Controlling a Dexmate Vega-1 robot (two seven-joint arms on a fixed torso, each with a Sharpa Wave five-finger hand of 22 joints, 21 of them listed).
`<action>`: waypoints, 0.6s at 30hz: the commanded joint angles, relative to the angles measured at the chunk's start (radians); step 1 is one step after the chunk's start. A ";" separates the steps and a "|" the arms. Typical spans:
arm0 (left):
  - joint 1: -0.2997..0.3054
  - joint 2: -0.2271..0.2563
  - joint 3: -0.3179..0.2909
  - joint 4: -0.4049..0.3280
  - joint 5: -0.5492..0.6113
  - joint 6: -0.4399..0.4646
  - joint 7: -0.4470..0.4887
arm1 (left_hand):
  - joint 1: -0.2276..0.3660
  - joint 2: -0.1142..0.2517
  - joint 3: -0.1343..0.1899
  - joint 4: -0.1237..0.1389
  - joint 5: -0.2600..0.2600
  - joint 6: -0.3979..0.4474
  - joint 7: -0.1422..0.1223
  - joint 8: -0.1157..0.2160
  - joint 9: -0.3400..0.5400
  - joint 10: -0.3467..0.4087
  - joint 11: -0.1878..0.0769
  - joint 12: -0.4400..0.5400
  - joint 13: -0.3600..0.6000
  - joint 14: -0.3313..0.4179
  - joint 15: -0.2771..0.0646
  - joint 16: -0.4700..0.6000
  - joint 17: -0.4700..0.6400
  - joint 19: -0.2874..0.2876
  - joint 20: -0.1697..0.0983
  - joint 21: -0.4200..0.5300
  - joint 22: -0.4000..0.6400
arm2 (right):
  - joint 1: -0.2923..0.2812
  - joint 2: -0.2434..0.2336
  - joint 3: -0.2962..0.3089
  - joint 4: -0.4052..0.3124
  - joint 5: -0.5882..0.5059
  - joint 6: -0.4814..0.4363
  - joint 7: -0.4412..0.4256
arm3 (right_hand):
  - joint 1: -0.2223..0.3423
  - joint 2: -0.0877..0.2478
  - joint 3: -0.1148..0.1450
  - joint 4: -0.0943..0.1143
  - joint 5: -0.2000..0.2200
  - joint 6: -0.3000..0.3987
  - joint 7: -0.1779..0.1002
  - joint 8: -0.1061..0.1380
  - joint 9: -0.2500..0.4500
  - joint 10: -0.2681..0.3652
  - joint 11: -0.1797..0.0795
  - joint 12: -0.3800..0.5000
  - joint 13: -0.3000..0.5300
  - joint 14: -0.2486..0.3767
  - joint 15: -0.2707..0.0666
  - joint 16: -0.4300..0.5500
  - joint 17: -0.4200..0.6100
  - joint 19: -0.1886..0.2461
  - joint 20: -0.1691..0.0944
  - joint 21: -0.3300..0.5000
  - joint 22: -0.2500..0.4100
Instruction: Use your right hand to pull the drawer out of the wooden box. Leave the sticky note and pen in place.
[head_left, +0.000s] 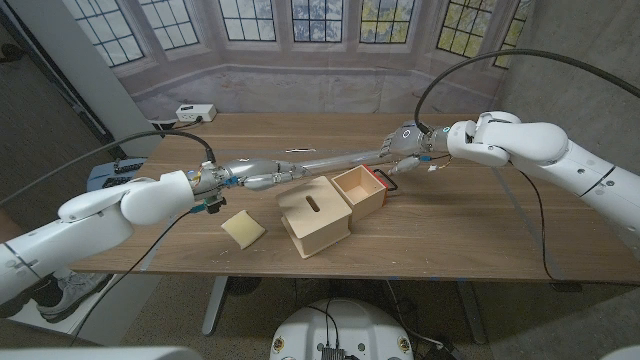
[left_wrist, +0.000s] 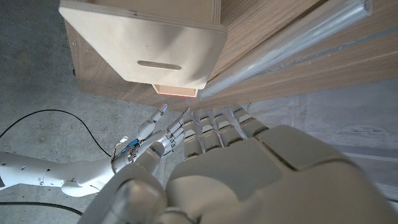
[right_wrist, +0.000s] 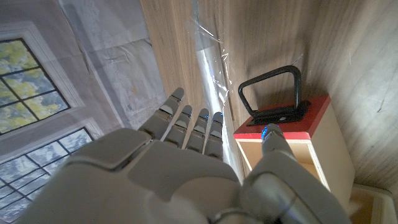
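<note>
A pale wooden box (head_left: 313, 220) with a slot in its top stands mid-table. Its drawer (head_left: 358, 190) sticks out toward the far right and looks empty inside; it has a red front and a black loop handle (head_left: 386, 181). My right hand (head_left: 408, 150) hovers just behind the handle with straight, spread fingers and holds nothing. In the right wrist view the handle (right_wrist: 273, 93) lies just past my thumb (right_wrist: 277, 146). My left hand (head_left: 255, 175) stretches out behind the box, fingers apart. A pale yellow sticky note pad (head_left: 243, 228) lies left of the box.
A long clear tube (head_left: 335, 158) lies across the table between my two hands, behind the box. A white device (head_left: 195, 113) sits at the far left corner. A blue object (head_left: 103, 176) shows off the table's left edge.
</note>
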 joint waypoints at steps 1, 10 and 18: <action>-0.005 -0.036 0.002 0.023 -0.002 -0.011 0.031 | 0.012 0.001 0.010 0.000 0.004 0.008 0.001 0.001 0.004 0.001 0.002 -0.003 0.003 0.003 0.002 -0.004 0.002 0.007 0.002 0.005 0.001 | -0.056 -0.005 0.028 -0.019 0.034 -0.104 -0.031 | 0.005 -0.001 0.007 0.000 0.005 0.011 0.004 0.002 0.001 0.006 -0.002 0.004 0.001 0.010 -0.077 0.007 0.004 0.019 -0.006 0.011 0.001; -0.002 -0.063 -0.013 0.049 -0.003 -0.019 0.071 | 0.013 0.001 0.013 0.000 0.003 0.012 0.001 0.002 0.004 -0.001 0.005 -0.004 0.003 0.001 0.004 -0.005 0.001 0.007 0.002 0.004 0.001 | -0.108 -0.015 0.060 -0.046 0.067 -0.195 -0.056 | 0.002 -0.001 0.008 0.001 0.005 0.013 0.008 0.001 0.001 0.010 -0.002 0.003 0.001 0.016 -0.077 0.007 0.005 0.037 -0.010 0.015 0.001; -0.025 -0.095 0.004 0.085 0.003 -0.040 0.101 | 0.013 0.000 0.015 -0.001 0.003 0.017 0.002 0.003 0.004 -0.002 0.006 -0.004 0.003 -0.001 0.004 -0.005 0.001 0.008 0.004 0.004 0.001 | -0.150 -0.011 0.079 -0.060 0.095 -0.272 -0.098 | 0.002 -0.001 0.009 0.001 0.005 0.017 0.009 0.001 0.001 0.016 -0.002 0.004 0.001 0.022 -0.081 0.008 0.005 0.044 -0.011 0.014 0.001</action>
